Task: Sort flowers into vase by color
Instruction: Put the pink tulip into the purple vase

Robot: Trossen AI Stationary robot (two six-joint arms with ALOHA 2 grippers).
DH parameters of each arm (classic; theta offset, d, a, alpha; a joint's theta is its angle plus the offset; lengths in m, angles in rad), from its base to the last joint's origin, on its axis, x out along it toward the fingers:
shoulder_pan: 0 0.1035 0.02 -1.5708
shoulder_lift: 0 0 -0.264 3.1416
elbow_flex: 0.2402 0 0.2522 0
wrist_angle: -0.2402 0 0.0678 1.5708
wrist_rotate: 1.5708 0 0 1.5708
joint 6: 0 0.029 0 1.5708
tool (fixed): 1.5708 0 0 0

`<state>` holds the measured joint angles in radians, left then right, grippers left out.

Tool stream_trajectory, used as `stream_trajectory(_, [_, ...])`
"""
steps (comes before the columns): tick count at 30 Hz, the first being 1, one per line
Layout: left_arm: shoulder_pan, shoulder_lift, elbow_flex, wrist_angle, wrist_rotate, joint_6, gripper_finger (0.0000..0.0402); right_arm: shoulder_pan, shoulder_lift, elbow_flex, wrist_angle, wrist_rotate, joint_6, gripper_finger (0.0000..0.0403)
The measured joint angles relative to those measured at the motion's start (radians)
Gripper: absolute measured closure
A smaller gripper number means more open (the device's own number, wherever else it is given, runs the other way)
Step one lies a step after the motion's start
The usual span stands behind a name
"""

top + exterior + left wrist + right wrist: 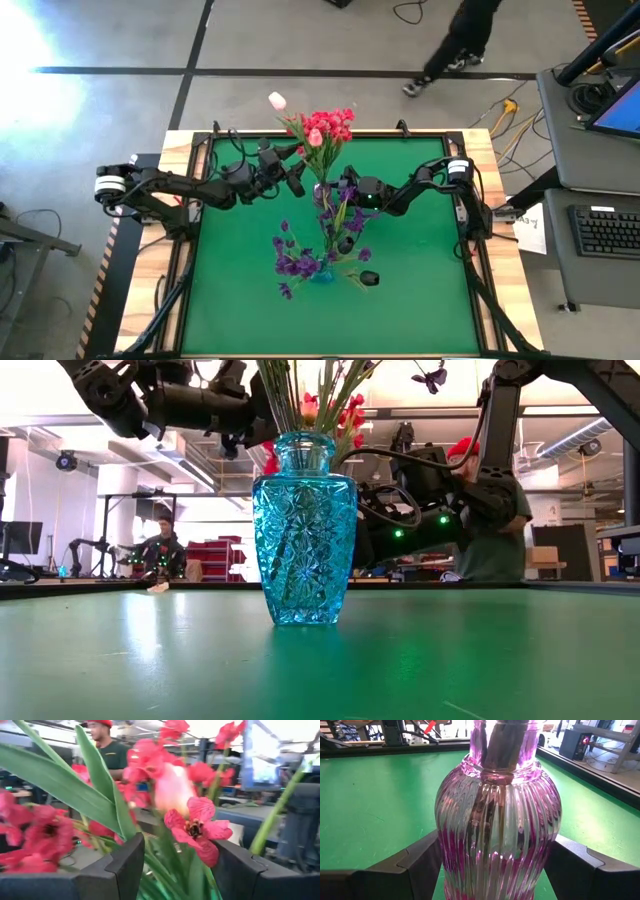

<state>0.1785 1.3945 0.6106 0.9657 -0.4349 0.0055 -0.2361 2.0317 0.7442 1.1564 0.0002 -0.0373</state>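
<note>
I read the purple ribbed vase as my landmark; it stands on the green bench near the mat's middle. The right gripper sits at this vase with its fingers spread, one on each side of the glass body. I cannot tell whether they touch the glass. Dark stems run down inside the vase neck.

The left gripper is just beside the vase, at the height of the red flowers that rise from it. Its fingers stand apart, with green leaves and red blooms between them; I see no pinch on any stem. A pale pink tulip bud leans out beyond the red cluster.

The blue cut-glass vase stands nearer the bench's front than the purple vase and holds the purple flowers.
</note>
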Motion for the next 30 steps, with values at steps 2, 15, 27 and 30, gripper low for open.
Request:
stream_trajectory(2, [-0.003, 0.0, 0.0, -0.003, -0.047, 0.0, 0.0205, 0.0, 0.0, 0.0, 0.0, 0.0, 0.0, 0.0115])
stream_trajectory(15, [-0.01, 0.0, -0.002, -0.026, -0.119, 0.007, 0.0205, 0.0, 0.0, 0.0, 0.0, 0.0, 0.001, 0.0115])
stream_trajectory(27, [0.028, 0.069, 0.045, 0.0, -0.019, 0.038, 0.0234, 0.0, 0.0, 0.0, 0.0, 0.001, 0.004, 0.0115])
stream_trajectory(30, [0.027, 0.08, 0.056, 0.001, -0.019, 0.041, 0.0248, 0.001, 0.0, 0.0, 0.0, 0.001, 0.004, 0.0115])
